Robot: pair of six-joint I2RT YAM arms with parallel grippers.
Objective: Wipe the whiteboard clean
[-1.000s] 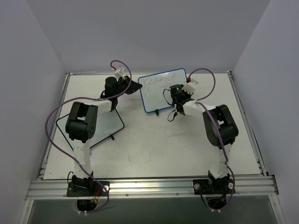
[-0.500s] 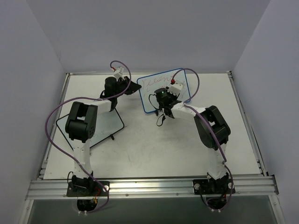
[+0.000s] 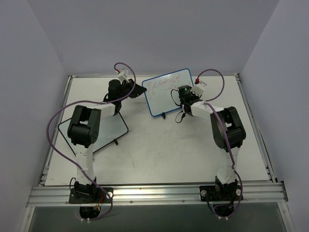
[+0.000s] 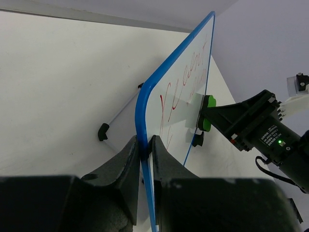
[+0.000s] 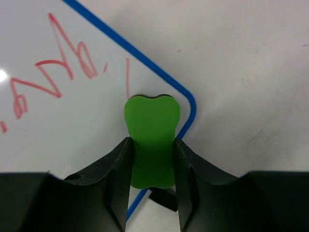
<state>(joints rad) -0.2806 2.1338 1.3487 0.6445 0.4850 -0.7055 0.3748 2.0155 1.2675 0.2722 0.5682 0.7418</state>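
Note:
The whiteboard [image 3: 161, 96], blue-framed, stands upright at the back middle of the table on small black feet [image 4: 198, 140]. Red writing [image 3: 161, 83] runs along its top. My left gripper [image 3: 137, 90] is shut on the board's left edge; in the left wrist view the fingers [image 4: 143, 145] pinch the blue frame [image 4: 141, 111]. My right gripper [image 5: 152, 145] is shut on a green eraser [image 5: 152, 123], which presses on the whiteboard [image 5: 58, 121] near its lower right corner. The same eraser [image 4: 208, 113] shows against the board face in the left wrist view.
A black-framed whiteboard [image 3: 104, 130] lies flat on the table under the left arm. Grey walls close in the table on three sides. A metal rail [image 3: 154, 193] runs along the near edge by the arm bases.
My right gripper swept the eraser left across the board, then back to the right side, now slightly higher. The left gripper and the board have held still.

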